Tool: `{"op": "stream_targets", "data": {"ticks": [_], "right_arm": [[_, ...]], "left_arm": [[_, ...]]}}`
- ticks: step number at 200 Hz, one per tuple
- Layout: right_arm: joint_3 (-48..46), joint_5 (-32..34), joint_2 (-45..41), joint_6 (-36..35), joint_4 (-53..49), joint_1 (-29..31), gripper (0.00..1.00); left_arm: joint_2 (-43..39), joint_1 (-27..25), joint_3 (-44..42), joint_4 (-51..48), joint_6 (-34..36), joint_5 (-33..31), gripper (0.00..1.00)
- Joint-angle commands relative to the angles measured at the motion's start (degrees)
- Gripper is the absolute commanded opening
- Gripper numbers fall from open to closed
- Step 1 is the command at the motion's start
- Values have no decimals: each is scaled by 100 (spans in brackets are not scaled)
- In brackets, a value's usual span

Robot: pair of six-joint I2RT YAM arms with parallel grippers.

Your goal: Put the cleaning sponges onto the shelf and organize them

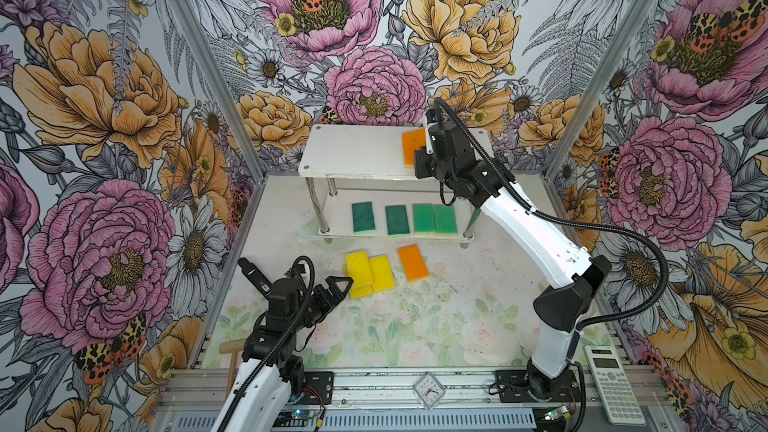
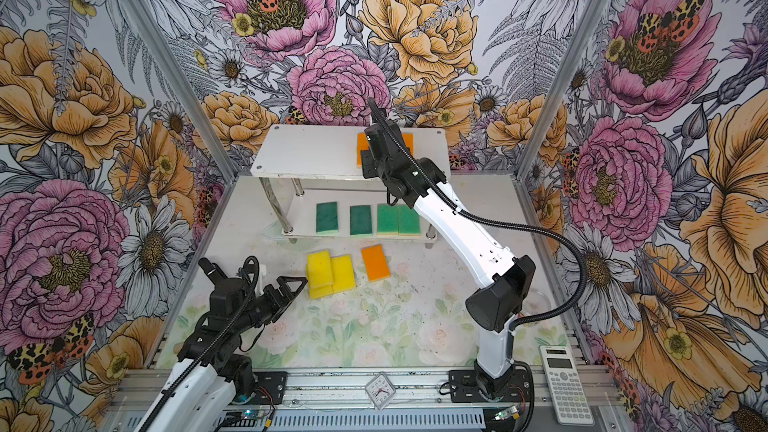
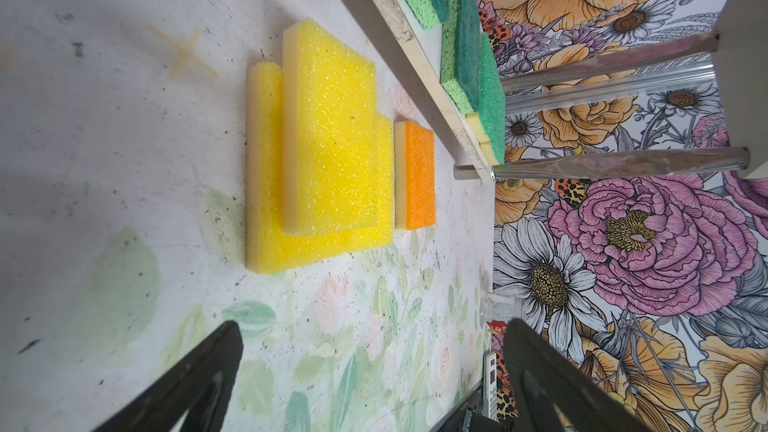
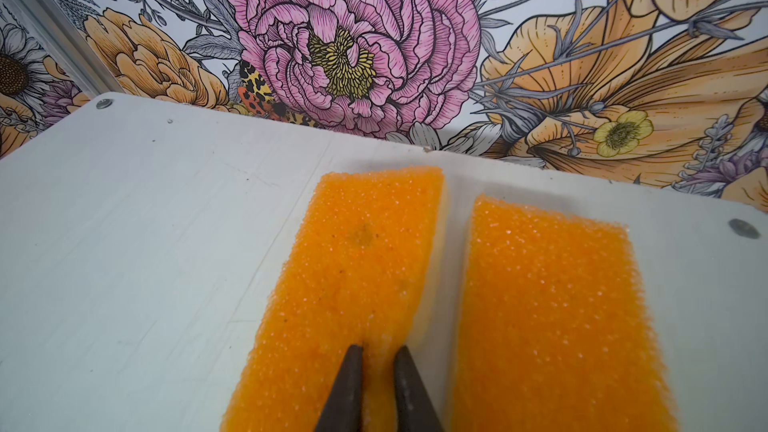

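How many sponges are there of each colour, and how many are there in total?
Green sponges: 4, all on the lower board of the shelf.
Yellow sponges: 3, in one overlapping pile on the table.
Orange sponges: 3, two on the top board, one on the table.
Total: 10.

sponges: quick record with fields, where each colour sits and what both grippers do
top board: held orange sponge beside second orange sponge
lower board: two dark green sponges, two lighter green sponges
table: three yellow sponges overlapping, loose orange sponge apart
right gripper: nearly shut, pinching the held orange sponge
left gripper: open, empty, facing the yellow sponges
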Motion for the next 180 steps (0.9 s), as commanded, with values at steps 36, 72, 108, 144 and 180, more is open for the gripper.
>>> {"op": "stream_targets", "data": {"ticks": [36,72,108,144,180], "right_arm": [[-260,286,-320,-21,-272,-85,15],[-325,288,-395,-38,-259,-146,14],[-364,306,-435,-38,-246,-188,14],[-446,315,-492,-34,-235,-234,14],[-527,299,-584,-80,-224,-293,14]], "left_arm": [[-57,62,-71,45,-69,-2,99],[-55,54,-71,41,-68,2,99],[-60,53,-71,43,-69,-6,99],[-53,55,-80,43,-68,-9,99],[-56,56,-76,41,-68,-5,99]]}}
